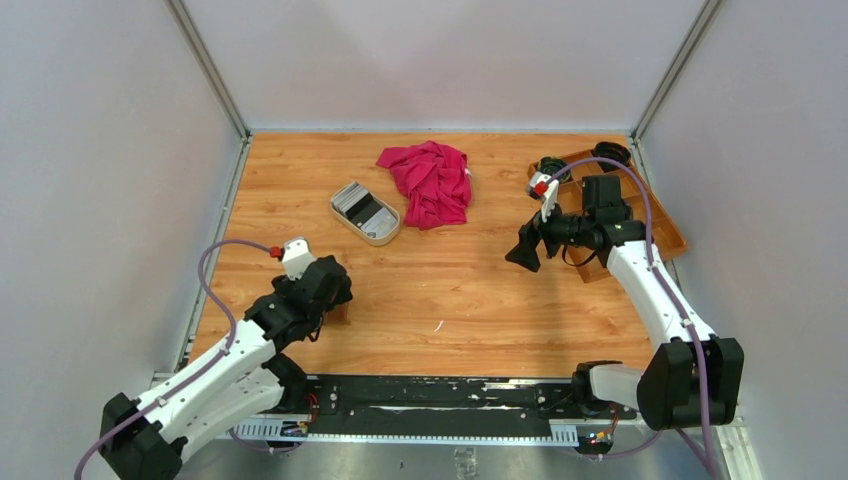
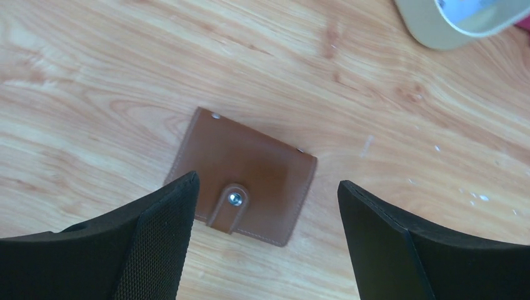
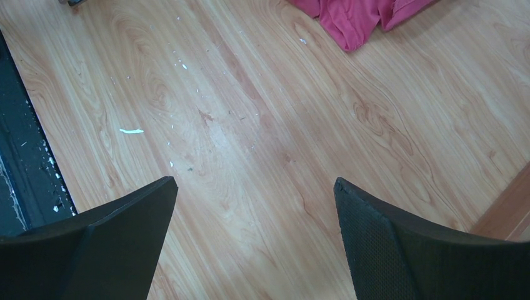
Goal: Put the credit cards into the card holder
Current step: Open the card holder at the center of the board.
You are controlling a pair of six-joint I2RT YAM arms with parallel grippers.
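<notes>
Left gripper (image 2: 268, 180): near-left part of the table (image 1: 450, 300), pointed down at the wood. Jaws stand wide apart with nothing clamped between them. In the left wrist view its black fingers (image 2: 162, 231) flank the item below; the left one overlaps that item's edge, and contact cannot be told.

Card holder (image 2: 250, 169): brown leather, folded shut, lying flat on the table directly under the left gripper, snap tab (image 2: 232, 201) upward with its metal stud showing. From above, only a brown corner shows beside the gripper.

Dish (image 1: 385, 238): beige, oblong, toward the back of the table, left of centre, well apart from the card holder.

Credit cards (image 1: 362, 205): grey and dark, stacked inside the dish.

Cloth (image 1: 430, 180): crimson, crumpled, just right of the dish.

Right gripper (image 3: 254, 181): held above bare wood right of centre, jaws fully apart, empty.

Tray (image 1: 665, 235): wooden, along the right edge behind the right arm; dark items at its far end, too small to identify.
</notes>
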